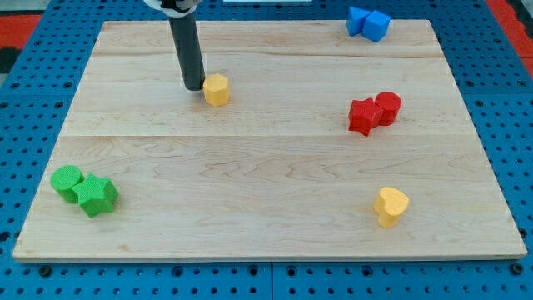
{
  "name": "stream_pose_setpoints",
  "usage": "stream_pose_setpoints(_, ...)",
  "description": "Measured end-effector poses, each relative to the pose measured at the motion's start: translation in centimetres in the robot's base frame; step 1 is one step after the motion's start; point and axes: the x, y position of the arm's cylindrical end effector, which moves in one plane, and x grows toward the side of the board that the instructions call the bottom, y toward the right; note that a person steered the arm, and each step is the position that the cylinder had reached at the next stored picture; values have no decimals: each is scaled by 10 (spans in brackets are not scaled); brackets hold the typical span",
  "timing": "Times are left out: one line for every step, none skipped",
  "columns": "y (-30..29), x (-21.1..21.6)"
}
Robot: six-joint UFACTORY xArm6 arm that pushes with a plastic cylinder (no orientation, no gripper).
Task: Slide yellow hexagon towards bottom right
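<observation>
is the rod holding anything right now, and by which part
Nothing is held. My tip only stands at the left side of the small yellow hexagon block, close enough to push; contact cannot be told.

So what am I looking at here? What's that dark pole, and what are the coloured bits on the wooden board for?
There is one picture, from a single camera looking down at a slant on a wooden board. The dark pole is the end of a robot arm. It has no pincer and holds nothing; it only pushes things with my tip, which slides along the board.

My tip stands just to the view's left of the yellow hexagon, close enough that I cannot tell if they touch. That block is meant to go towards the bottom right.

Also on the board: a yellow heart at bottom right, two red blocks at the right, two blue blocks at top right, and two green blocks at bottom left.
</observation>
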Motion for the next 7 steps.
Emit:
stream_pose_setpoints(5,-3)
stream_pose_setpoints(6,-3)
stream_pose_setpoints(6,-3)
stream_pose_setpoints(4,-1)
stream_pose_setpoints(6,9)
stream_pose_setpoints(6,25)
stream_pose_setpoints(7,18)
